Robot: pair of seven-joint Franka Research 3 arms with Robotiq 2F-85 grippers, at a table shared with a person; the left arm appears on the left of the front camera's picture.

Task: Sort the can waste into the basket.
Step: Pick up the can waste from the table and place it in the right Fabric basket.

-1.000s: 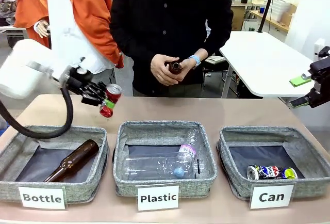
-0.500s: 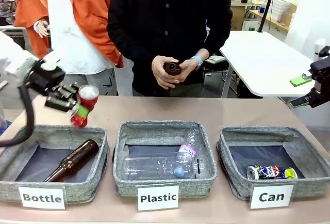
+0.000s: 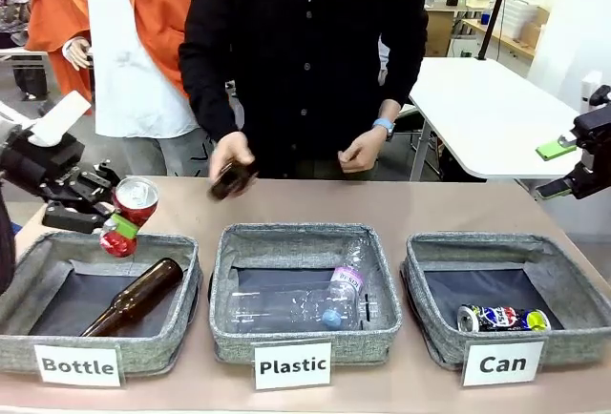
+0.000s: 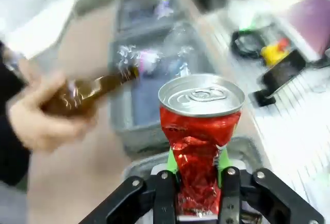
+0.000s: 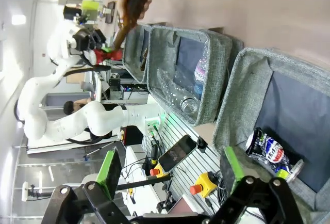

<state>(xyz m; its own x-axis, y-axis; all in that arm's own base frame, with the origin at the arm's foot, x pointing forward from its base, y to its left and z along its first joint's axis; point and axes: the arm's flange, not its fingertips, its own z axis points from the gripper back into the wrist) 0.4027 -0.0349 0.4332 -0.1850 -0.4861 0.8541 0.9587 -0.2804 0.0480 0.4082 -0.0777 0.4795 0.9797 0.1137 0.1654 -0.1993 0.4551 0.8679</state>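
Note:
My left gripper (image 3: 116,227) is shut on the crushed red can with a silver top (image 3: 131,209), held above the far rim of the "Bottle" basket at the left. In the left wrist view the green pads squeeze the red can (image 4: 199,141) inside the gripper (image 4: 198,168). A dented blue, white and silver can (image 3: 501,319) lies in the grey "Can" basket (image 3: 496,242) at the right. By the table's far right edge my right gripper (image 3: 551,171) hangs open and empty. Its wrist view looks over that gripper (image 5: 170,167) at the "Can" basket (image 5: 242,79) and the blue can (image 5: 265,146).
A person across the table lowers a brown bottle (image 3: 232,178) in one hand toward the tabletop. Another brown bottle (image 3: 134,297) lies in the "Bottle" basket (image 3: 29,271). Clear plastic bottles (image 3: 305,304) lie in the middle "Plastic" basket (image 3: 296,235).
My left gripper has carried the red can leftward and up, to above the "Bottle" basket's far rim. The person's hand has brought the brown bottle down toward the table. The right arm is still.

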